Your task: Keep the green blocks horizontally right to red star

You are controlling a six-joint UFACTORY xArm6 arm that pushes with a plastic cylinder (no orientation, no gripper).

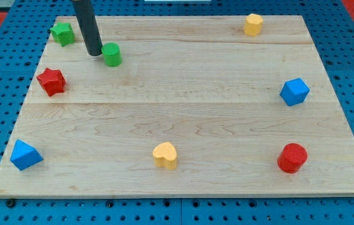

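The red star (51, 80) lies near the board's left edge. A green cylinder (111, 54) stands above and to the right of it. A green star (62, 33) lies at the top left corner, above the red star. My tip (94, 54) rests on the board just left of the green cylinder, close to touching it, and to the right of the green star.
A wooden board (189, 112) sits on a blue pegboard. A yellow hexagon (253, 24) is at the top right, a blue block (294, 92) at the right, a red cylinder (291, 157) at the bottom right, a yellow heart (164, 155) at the bottom middle, a blue block (25, 155) at the bottom left.
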